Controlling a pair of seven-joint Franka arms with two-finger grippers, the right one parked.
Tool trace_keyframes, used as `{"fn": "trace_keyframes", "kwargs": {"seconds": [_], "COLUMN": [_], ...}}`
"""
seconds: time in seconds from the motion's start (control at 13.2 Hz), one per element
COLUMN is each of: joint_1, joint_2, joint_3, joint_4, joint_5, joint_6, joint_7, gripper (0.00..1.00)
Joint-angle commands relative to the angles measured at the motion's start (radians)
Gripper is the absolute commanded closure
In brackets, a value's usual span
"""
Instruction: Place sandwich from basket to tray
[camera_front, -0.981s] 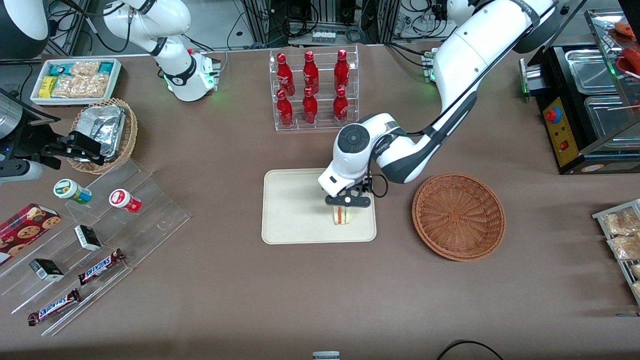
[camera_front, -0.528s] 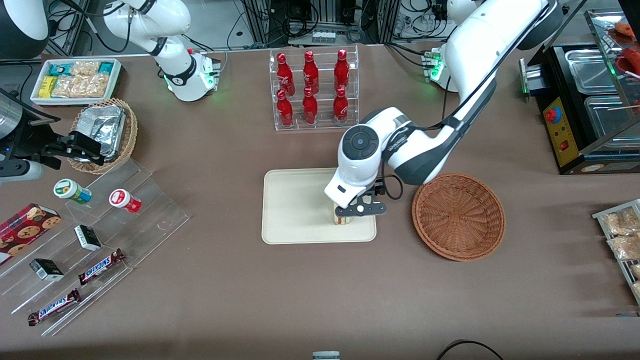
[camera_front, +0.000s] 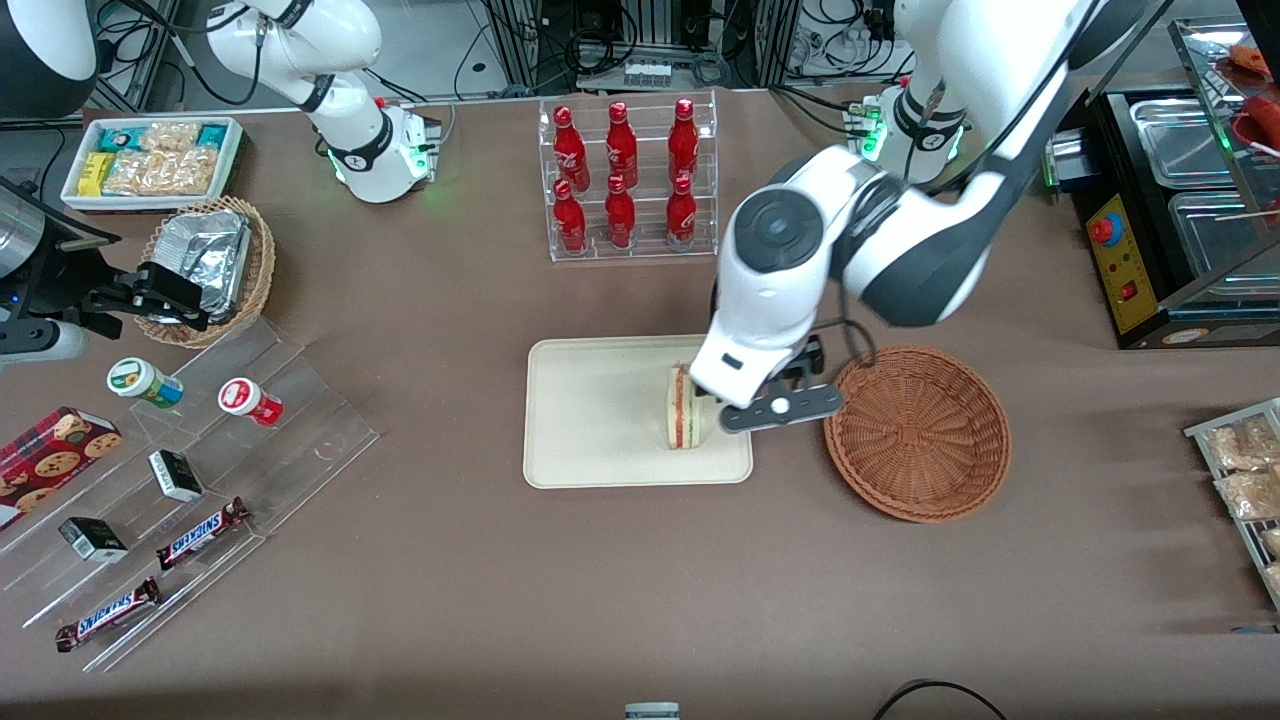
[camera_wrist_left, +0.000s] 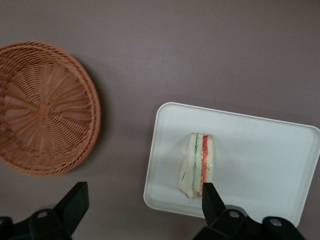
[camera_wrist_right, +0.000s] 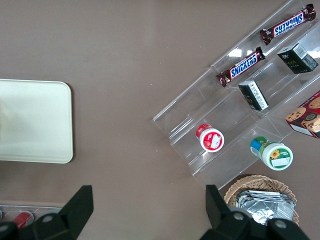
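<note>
Standing sandwich (camera_front: 684, 410) near tray (camera_front: 590, 440) edge, spread hand (camera_wrist_left: 145, 207) above, basket (camera_front: 917, 432) beside.

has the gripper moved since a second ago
Yes. The gripper, open, has risen off the sandwich and shifted toward the basket; the sandwich stands free on the tray.

The sandwich (camera_front: 683, 410) stands on edge on the tray (camera_front: 590, 420), beside the wicker basket (camera_front: 917, 432), with the gripper (camera_front: 775, 405) above.
</note>
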Motion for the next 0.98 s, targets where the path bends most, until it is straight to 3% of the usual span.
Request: {"fn": "trace_keyframes", "kwargs": {"seconds": [0.0, 0.15, 0.38, 0.91], "joint_1": [0.062, 0.064, 0.076, 0.2], "joint_2": [-0.09, -0.183, -0.314, -0.45], "joint_3": [0.0, 0.059, 0.197, 0.279], "joint_4": [0.011, -0.018, -0.067, -0.107], "joint_5": [-0.094, -0.122, -0.234, -0.228], "joint_6": [-0.11, -0.192, -0.208, -0.322], "joint_7": [0.103, 0.263, 0.421, 0.751], "gripper": [0.0, 0.0, 0.0, 0.0]}}
